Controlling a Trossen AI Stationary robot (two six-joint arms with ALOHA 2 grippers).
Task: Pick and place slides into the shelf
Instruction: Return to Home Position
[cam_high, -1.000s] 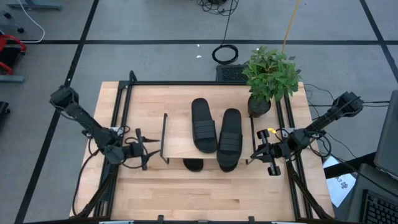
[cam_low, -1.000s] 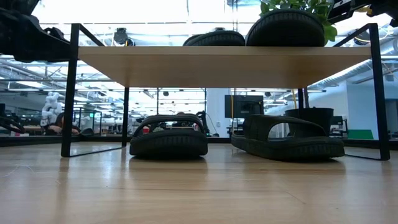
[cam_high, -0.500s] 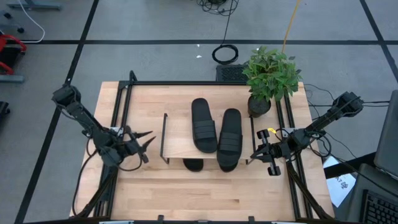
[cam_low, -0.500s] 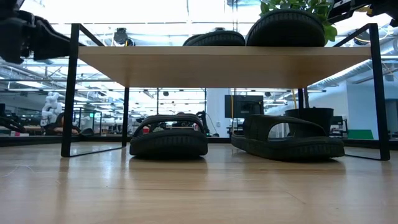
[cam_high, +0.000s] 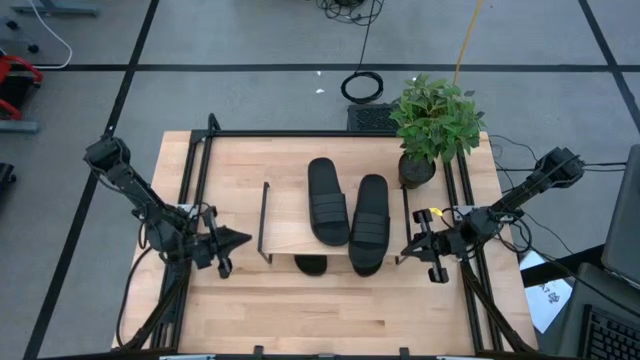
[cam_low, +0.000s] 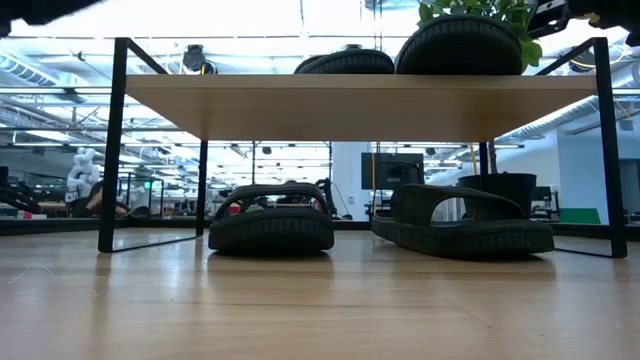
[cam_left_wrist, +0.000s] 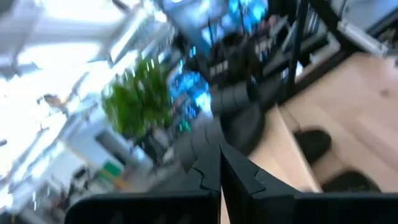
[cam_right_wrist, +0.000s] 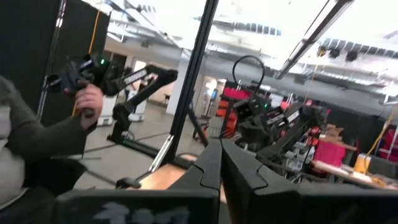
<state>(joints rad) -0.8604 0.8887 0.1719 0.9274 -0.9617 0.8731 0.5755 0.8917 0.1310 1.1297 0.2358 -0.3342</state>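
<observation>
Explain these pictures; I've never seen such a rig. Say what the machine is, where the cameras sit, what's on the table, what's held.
Two dark robot arms work at a wooden table. One camera looks straight down, one sits at table height, one rides on each wrist. A low shelf stands on the table: two black slides on its board, two underneath. A potted plant stands beside it. The left gripper and right gripper, either side of the shelf, are shut and hold nothing.

Leafy potted plant at wooden table's far right corner, coiled black cable on floor beyond
</observation>
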